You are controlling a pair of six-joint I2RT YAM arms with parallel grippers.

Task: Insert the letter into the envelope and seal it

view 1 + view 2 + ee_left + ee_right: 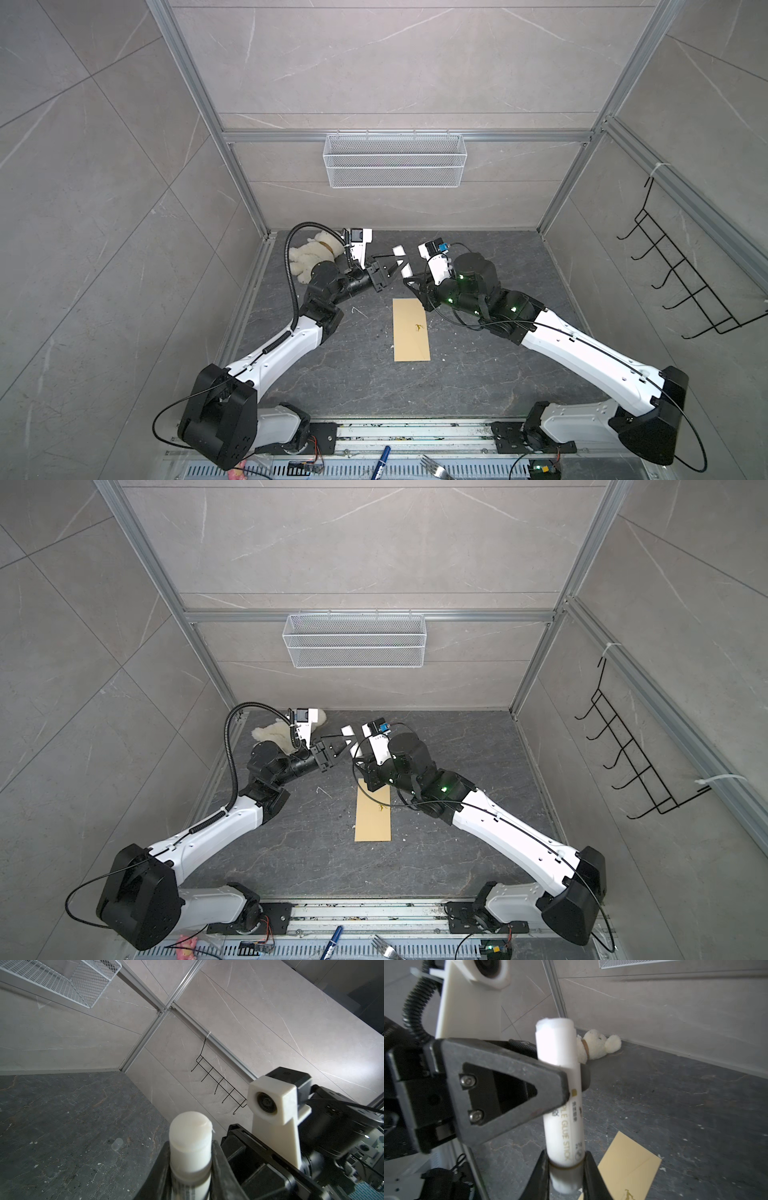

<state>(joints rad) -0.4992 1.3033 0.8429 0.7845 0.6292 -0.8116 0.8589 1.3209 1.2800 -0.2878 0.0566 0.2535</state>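
Observation:
The envelope (411, 336) (373, 820) is plain yellow-tan and lies flat mid-table, with a small yellow smear on it; the right wrist view also has the envelope (629, 1159). The letter is out of view. Above the envelope's far end both grippers hold one white glue stick (399, 250) (347, 730). My left gripper (401, 262) (191, 1147) is shut on the glue stick (190, 1136) near its upper end. My right gripper (409, 282) (565, 1157) is shut on the base of the glue stick (560, 1047), just below the left fingers (508, 1084).
A white plush bear (309, 253) (593, 1047) lies at the back left by the wall. A small clear cap-like piece (117, 1144) rests on the table. A wire basket (395, 166) hangs on the back wall, a black hook rack (681, 282) on the right wall. A marker (384, 457) and fork (434, 467) lie by the front rail.

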